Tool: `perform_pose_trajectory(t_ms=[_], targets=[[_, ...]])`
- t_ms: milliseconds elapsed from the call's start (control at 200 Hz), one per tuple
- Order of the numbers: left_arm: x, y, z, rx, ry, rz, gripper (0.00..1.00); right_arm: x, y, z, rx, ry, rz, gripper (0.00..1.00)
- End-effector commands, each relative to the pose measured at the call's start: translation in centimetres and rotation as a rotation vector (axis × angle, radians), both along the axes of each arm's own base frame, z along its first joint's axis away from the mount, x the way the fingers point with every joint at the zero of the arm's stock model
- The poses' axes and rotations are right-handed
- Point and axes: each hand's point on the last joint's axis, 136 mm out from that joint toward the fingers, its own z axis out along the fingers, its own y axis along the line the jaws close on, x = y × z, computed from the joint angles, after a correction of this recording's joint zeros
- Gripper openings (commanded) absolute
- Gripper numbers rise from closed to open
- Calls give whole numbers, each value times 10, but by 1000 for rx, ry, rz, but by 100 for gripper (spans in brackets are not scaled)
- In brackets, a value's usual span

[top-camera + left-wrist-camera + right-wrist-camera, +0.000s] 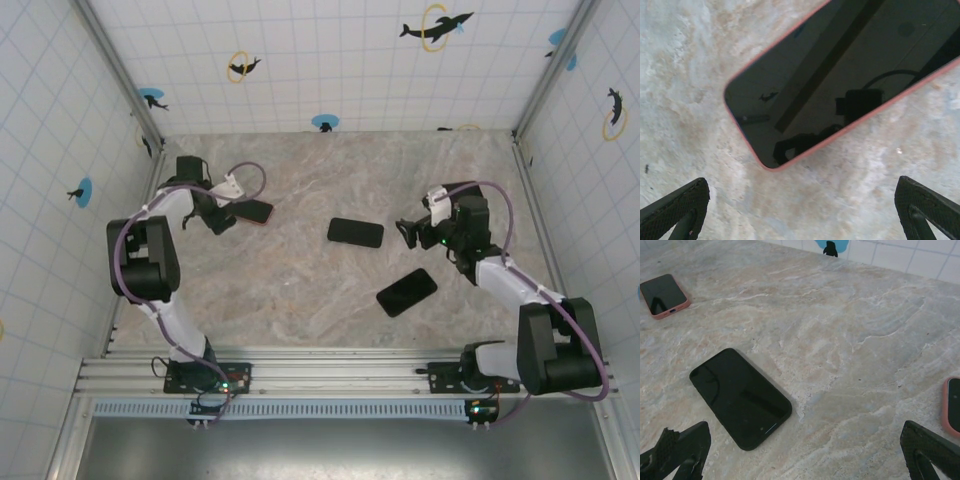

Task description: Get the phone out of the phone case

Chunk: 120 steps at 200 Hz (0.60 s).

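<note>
L wrist cam gives me the pink-cased phone (840, 85) close; top cam adds two black phones (355, 232) (406, 291). L gripper (800, 200), R gripper (805, 440) wide open, empty.

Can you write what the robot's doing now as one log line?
left gripper: open, empty, beside pink-cased phone | right gripper: open, empty, facing black phone | removal: not started

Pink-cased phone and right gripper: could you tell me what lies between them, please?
A black phone lies flat between the right gripper and the pink-cased phone, as the top external view shows.
</note>
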Motion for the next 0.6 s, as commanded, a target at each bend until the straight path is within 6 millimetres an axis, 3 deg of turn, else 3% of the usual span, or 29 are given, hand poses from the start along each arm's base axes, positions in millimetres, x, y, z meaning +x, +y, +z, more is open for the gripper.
perform_pose_trajectory(t_ms=[0, 330, 596], targets=[[2, -1, -8, 34, 31, -65, 97, 6, 7, 15, -3, -18, 25, 100], [18, -12, -18, 42, 33, -94, 97, 8, 10, 13, -1, -3, 28, 100], [25, -27, -12, -40, 26, 44, 98, 8, 12, 8, 1, 10, 30, 99]])
